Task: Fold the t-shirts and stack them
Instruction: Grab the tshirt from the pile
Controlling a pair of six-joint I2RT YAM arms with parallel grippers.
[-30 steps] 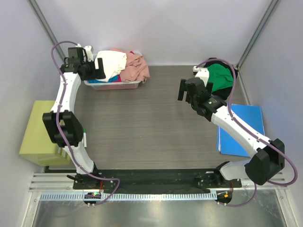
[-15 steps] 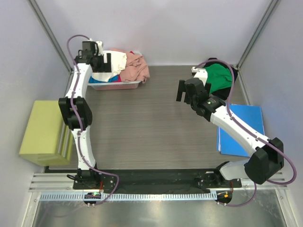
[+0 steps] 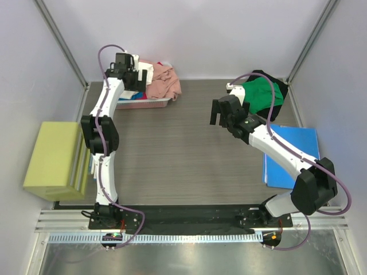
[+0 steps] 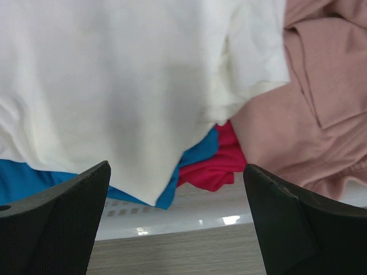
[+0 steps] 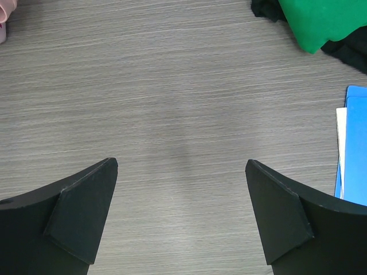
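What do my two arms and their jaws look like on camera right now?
The left arm and right arm have white link shells, black joint housings and black wrist units. A purple cable loops along each. The jaws are matte black, wedge-shaped and finely textured.

Visible are a white t-shirt [image 4: 114, 86], a salmon pink t-shirt [image 4: 321, 114], a green t-shirt [image 5: 321, 23] and a grey wood-grain table [image 5: 183, 114].

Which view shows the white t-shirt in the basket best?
Left wrist: the white t-shirt fills most of the frame, with its hem and folds clear. Top external shows only a sliver of it past the left gripper, which hides the rest. Right wrist does not show it.
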